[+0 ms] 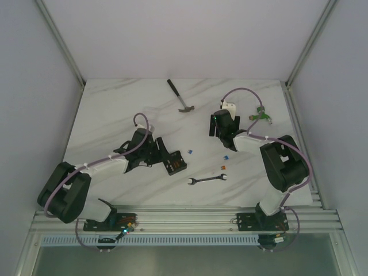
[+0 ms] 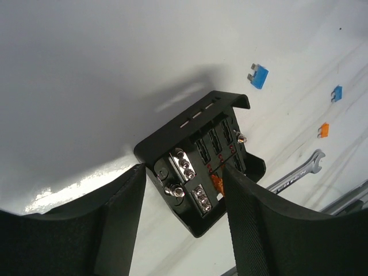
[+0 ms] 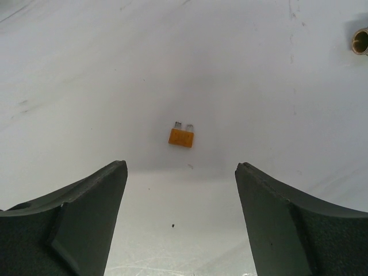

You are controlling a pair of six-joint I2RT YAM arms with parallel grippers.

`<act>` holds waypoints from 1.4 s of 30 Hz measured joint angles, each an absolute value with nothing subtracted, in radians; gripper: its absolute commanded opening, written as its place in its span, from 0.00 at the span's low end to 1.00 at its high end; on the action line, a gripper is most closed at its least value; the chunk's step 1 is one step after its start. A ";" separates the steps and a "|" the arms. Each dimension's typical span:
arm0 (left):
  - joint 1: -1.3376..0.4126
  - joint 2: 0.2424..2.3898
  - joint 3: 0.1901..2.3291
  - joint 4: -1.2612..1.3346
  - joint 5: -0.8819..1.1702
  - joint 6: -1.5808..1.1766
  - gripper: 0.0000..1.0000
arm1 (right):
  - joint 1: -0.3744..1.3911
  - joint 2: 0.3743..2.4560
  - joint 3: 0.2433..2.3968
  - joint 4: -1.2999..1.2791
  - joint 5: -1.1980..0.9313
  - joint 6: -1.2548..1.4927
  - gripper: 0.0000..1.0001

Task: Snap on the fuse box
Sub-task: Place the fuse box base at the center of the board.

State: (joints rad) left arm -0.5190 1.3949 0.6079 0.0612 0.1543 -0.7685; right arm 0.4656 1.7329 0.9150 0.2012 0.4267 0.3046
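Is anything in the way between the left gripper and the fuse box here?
Nothing visible. The left gripper straddles the fuse box, jaws open; the loose fuses and wrench lie beyond it.

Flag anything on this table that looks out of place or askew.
Two small blue plastic fuses and one orange plastic fuse lie loose on the white marble table, outside the square black plastic fuse box, whose slots sit uncovered. Nothing looks broken.

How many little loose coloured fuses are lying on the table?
4, probably: a blue plastic fuse beside the square black fuse box, a second blue fuse and an orange fuse near the silver metal wrench, and a second orange fuse below the right jaws, hidden overhead.
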 measured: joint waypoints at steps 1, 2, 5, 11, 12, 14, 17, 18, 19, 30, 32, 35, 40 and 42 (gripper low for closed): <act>-0.519 1.399 0.612 0.062 0.156 -0.766 0.63 | 0.466 1.733 0.915 0.201 0.426 0.304 0.84; -0.519 1.407 0.617 0.064 0.157 -0.765 0.63 | 0.465 1.733 0.915 0.202 0.426 0.302 0.84; -0.519 1.449 0.638 0.070 0.164 -0.762 0.63 | 0.466 1.733 0.915 0.204 0.426 0.302 0.84; -0.523 1.511 0.670 0.094 0.188 -0.758 0.65 | 0.466 1.733 0.915 0.208 0.426 0.301 0.84; -0.524 1.516 0.673 0.098 0.191 -0.757 0.67 | 0.466 1.733 0.915 0.208 0.426 0.301 0.84; -0.526 1.524 0.678 0.105 0.196 -0.757 0.70 | 0.466 1.733 0.915 0.208 0.427 0.302 0.84; -0.526 1.527 0.682 0.113 0.198 -0.754 0.79 | 0.466 1.737 0.915 0.207 0.435 0.303 0.83; -0.526 1.526 0.682 0.113 0.198 -0.751 0.81 | 0.465 1.740 0.915 0.207 0.438 0.303 0.82; -0.526 1.526 0.682 0.113 0.197 -0.750 0.83 | 0.465 1.744 0.915 0.207 0.439 0.305 0.81; -0.525 1.434 0.643 0.112 0.099 -0.751 0.90 | 0.465 1.831 0.974 0.186 0.478 0.337 0.62; -0.525 1.433 0.637 0.112 0.088 -0.751 0.91 | 0.465 1.853 0.991 0.183 0.484 0.344 0.58; -0.525 1.433 0.636 0.111 0.073 -0.751 0.91 | 0.465 1.882 1.016 0.181 0.491 0.352 0.53; -0.525 1.433 0.635 0.110 0.062 -0.751 0.92 | 0.465 1.907 1.039 0.180 0.498 0.363 0.46; -0.525 1.433 0.635 0.110 0.058 -0.751 0.92 | 0.465 1.909 1.041 0.178 0.499 0.366 0.42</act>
State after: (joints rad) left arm -0.5247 1.4334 0.6353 0.1097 0.0578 -0.7509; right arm 0.4652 1.9087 1.0412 0.1780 0.4988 0.3664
